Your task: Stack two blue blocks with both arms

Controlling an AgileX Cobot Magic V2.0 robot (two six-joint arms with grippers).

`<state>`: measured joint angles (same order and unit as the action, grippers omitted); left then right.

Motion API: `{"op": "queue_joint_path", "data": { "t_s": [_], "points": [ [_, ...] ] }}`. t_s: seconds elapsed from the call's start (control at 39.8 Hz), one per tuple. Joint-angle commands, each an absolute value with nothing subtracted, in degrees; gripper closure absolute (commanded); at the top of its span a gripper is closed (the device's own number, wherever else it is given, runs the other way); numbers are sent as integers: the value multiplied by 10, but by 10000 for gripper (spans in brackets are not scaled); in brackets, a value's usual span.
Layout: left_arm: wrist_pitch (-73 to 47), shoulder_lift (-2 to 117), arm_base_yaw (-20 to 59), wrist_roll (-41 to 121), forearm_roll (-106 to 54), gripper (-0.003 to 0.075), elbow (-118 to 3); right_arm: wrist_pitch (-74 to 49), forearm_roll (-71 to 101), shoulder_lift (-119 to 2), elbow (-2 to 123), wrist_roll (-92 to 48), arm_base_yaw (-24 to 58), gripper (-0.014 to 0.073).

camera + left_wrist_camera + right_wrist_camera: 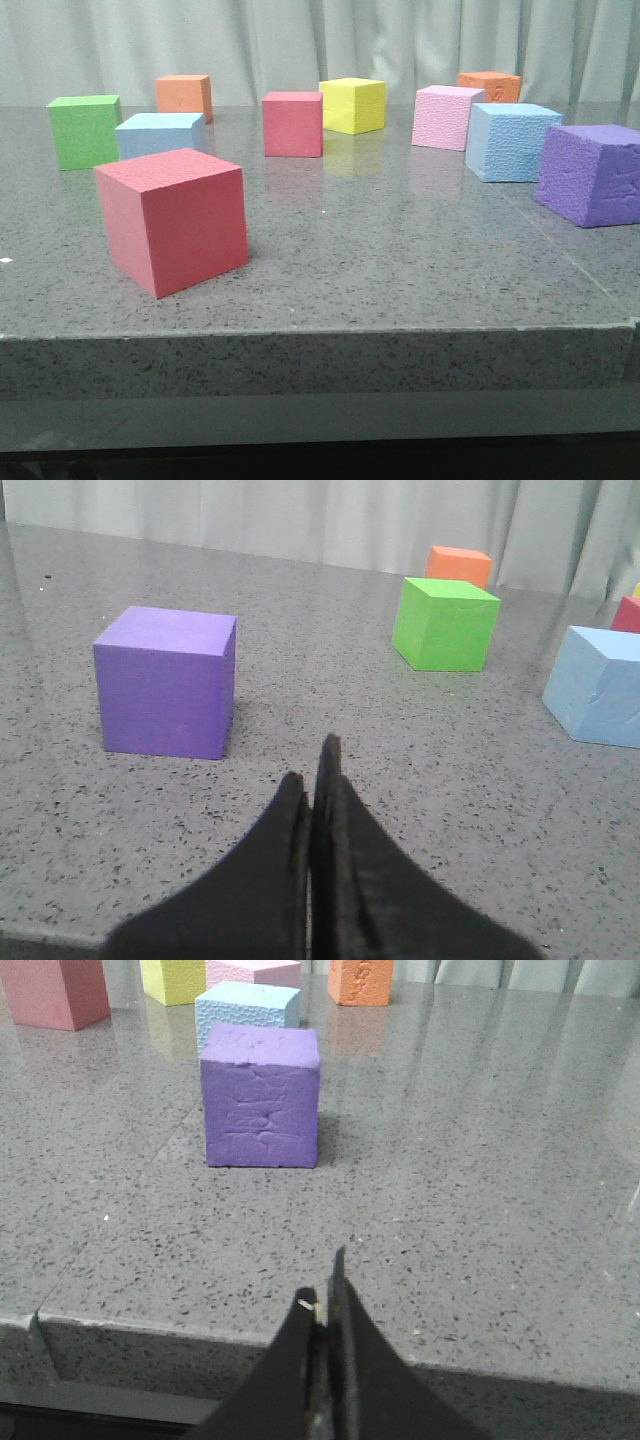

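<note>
The smoother blue block (160,135) sits at the back left of the table, behind a large red cube. In the left wrist view it (600,685) lies at the frame's edge and shows a curved scuff. The pebbly blue block (510,140) sits at the back right, beside the purple cube. In the right wrist view only its top (248,1005) shows behind that purple cube. My left gripper (315,765) is shut and empty, low over bare table, apart from the blocks. My right gripper (325,1285) is shut and empty over the table's front edge. Neither gripper shows in the front view.
A big red cube (172,220) stands front left. Green (85,130), orange (184,97), red (292,123), yellow (352,104), pink (446,116) and another orange cube (490,86) line the back. A textured purple cube (260,1095) stands between my right gripper and the pebbly block. A smooth purple cube (165,680) is near my left gripper.
</note>
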<state>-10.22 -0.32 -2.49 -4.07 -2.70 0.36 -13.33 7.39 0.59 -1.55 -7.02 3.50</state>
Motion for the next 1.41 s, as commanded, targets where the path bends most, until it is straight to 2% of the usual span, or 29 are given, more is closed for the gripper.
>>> {"op": "queue_joint_path", "data": {
  "t_s": [0.0,1.03,1.38],
  "points": [
    [-54,-13,-25,-40,-28,741,5,-90,73,16,-12,-78,33,660],
    [-54,-13,-25,-40,-28,741,5,-90,73,16,-12,-78,33,660],
    [-6,-13,-25,-40,-32,741,5,-90,73,16,-12,-78,33,660]
  ]
}}
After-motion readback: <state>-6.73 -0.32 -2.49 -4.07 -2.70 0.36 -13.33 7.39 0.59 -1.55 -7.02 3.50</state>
